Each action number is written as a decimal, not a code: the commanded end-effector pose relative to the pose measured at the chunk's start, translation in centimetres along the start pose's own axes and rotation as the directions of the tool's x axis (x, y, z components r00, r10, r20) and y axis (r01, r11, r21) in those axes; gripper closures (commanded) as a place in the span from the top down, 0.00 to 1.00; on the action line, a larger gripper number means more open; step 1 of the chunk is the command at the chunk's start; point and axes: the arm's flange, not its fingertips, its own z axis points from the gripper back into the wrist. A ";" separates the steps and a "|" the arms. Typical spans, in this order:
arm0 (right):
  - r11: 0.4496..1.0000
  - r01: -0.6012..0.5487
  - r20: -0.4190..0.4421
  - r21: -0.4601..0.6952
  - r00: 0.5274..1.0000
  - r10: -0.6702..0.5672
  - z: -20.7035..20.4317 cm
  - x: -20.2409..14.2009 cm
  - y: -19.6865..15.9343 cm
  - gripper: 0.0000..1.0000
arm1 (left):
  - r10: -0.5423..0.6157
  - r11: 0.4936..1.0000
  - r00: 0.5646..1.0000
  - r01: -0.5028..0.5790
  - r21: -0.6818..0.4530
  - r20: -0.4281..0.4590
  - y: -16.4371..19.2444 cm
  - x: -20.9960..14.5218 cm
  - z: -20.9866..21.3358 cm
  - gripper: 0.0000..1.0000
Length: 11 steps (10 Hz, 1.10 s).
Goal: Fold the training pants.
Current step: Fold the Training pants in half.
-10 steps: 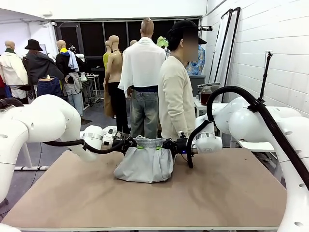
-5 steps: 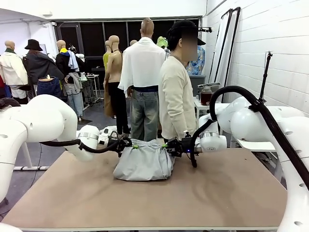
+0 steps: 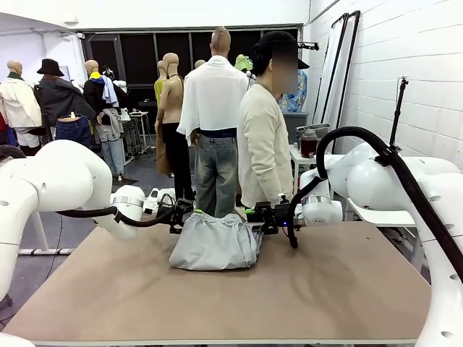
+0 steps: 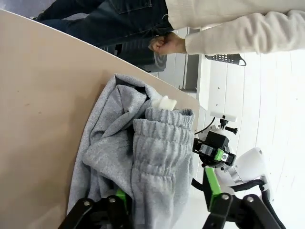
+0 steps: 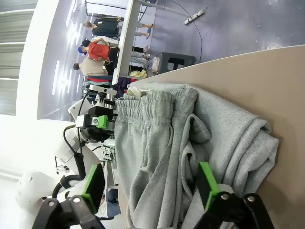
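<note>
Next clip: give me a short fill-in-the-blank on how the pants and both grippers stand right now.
The training pants lie bunched on the ____. 
The left gripper has its fingers ____ at the waistband. 
The right gripper is ____ too. 
The person stands at the ____ side of the table.

Missing words: table; open; open; far

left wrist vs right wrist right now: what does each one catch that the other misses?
Left wrist alone: the person's fist and cream sleeve past the table's far edge, and a white tag at the waistband. Right wrist alone: the grey floor beyond the table and a table leg's white foot on it. Both: the training pants bunched on the tan table, elastic waistband between open green-padded fingers, with the other arm's gripper behind: the right gripper in one, the left gripper in the other.
</note>
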 end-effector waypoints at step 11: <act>0.993 -0.080 0.024 -0.084 0.996 0.082 4.3 0.6 4.5 1.00 | 0.081 0.994 0.991 -0.088 0.064 0.104 2.3 -3.1 7.6 1.00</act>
